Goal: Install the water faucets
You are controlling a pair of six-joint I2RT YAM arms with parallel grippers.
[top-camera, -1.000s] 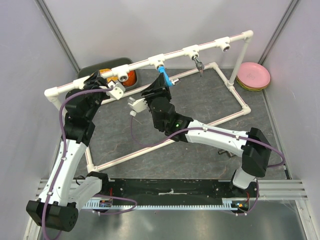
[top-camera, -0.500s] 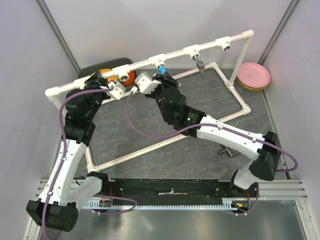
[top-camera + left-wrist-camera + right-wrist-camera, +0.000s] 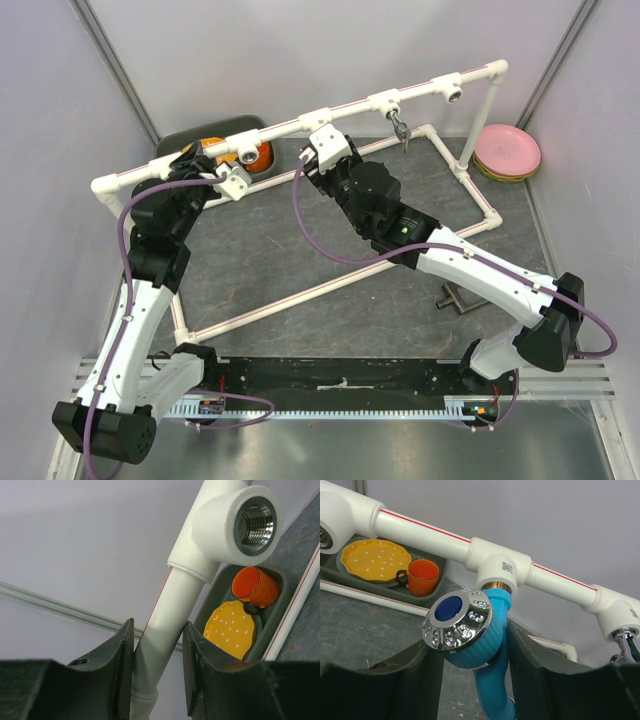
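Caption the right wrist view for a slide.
Right gripper clamps the blue faucet, threaded into a white tee socket.

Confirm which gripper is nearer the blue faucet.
Right. The right gripper is shut on the blue faucet at its tee; the left gripper clamps the pipe beside an empty tee, well away.

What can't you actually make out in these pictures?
Blue faucet: the right wrist view's bottom edge cuts its spout; the right gripper covers it from above.
Chrome faucet: cut by the right wrist view's right edge; tiny from above.
Metal piece on mat: too small to name.
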